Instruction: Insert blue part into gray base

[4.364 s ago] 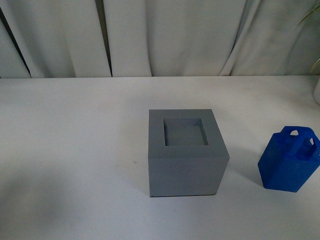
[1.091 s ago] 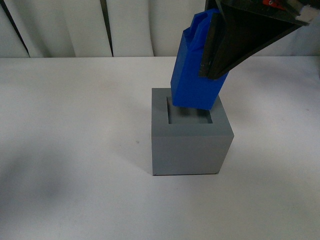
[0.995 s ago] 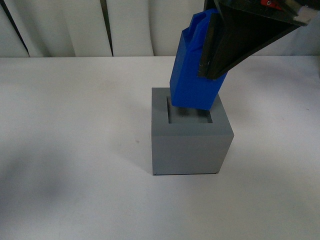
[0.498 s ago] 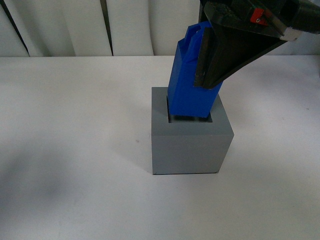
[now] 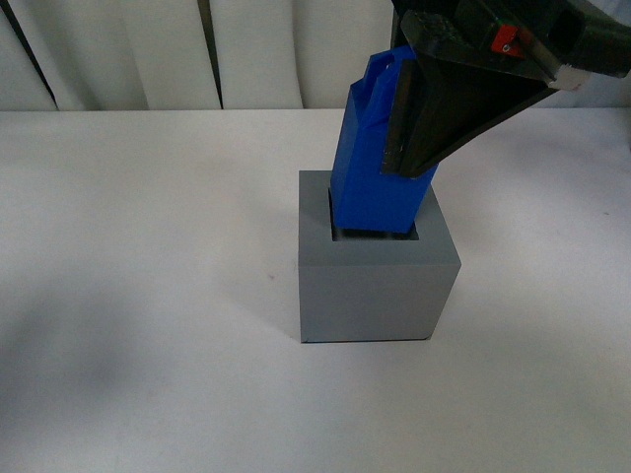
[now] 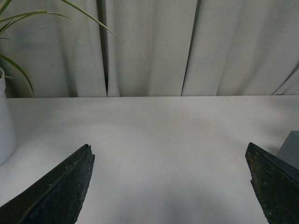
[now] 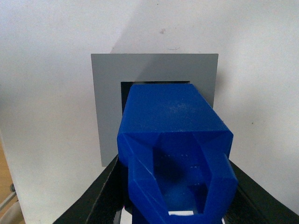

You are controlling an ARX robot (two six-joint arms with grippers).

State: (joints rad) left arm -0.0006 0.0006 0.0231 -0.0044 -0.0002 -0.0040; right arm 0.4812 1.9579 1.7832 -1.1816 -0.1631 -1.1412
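White table (image 5: pixel 148 246): right fingers (image 5: pixel 439 103) clamp blue part (image 5: pixel 370 172), foot visible at gray base's opening; left fingers (image 6: pixel 60 191) spread.

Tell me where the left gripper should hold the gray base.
Likely the flat front and back walls of the gray base, low down, coming from its left: that side is free, while the blue part and right gripper crowd the top and right.

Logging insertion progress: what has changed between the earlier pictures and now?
The right gripper took the blue part from the table, where it stood to the right of the gray base, and carried it over the base. In the last second it held the part's lower end at the base's opening. The part stays tilted and clamped; the base has not shifted during that second.
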